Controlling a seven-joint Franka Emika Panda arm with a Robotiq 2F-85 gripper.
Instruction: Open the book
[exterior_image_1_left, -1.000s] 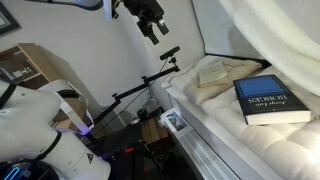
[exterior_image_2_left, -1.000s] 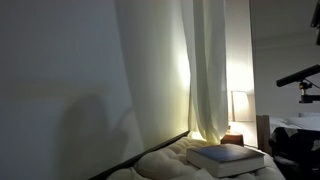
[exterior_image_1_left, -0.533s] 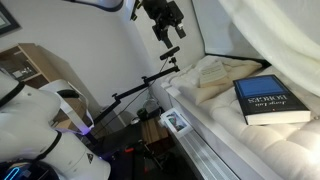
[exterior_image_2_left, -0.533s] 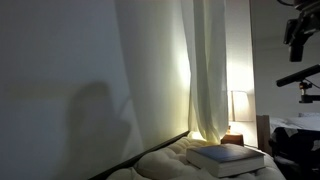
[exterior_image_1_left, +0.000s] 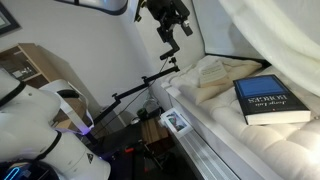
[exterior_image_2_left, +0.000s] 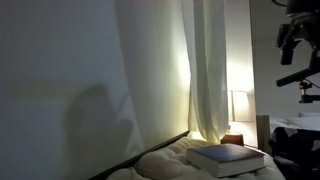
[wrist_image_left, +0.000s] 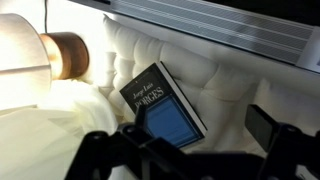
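End effector (exterior_image_1_left: 173, 32) is up high, well clear of everything. Fingers are spread wide in the wrist view, nothing between them, so it's released and empty.

The book (wrist_image_left: 166, 106) is below and well apart from it, closed, lying flat with the cover up on the table (exterior_image_1_left: 250, 142) (really a white tufted padded top). Also visible in the other exterior view (exterior_image_2_left: 228, 157).

Handling, my read:
- Thick hardcover, so probably heavy enough to stay put while the cover swings.
- Boards stiff, cover looks smooth, likely slick for pinching.
- Best hold: the free edge of the top cover, opposite the spine. Hook one finger under the overhang and lift in an arc.
- Padding will give, so pressing down will likely sink and tilt the book rather than pin it.
- I can't tell from these views which long side is the spine.

Around it:
- cream pillows (exterior_image_1_left: 214, 72) just beside the book, could foul the cover as it swings.
- curtain (exterior_image_2_left: 205, 70) hangs near the table.
- lamp (wrist_image_left: 28, 48) near the book's far end.
- tripod arm (exterior_image_1_left: 148, 86) off the table's edge, near the descent path.
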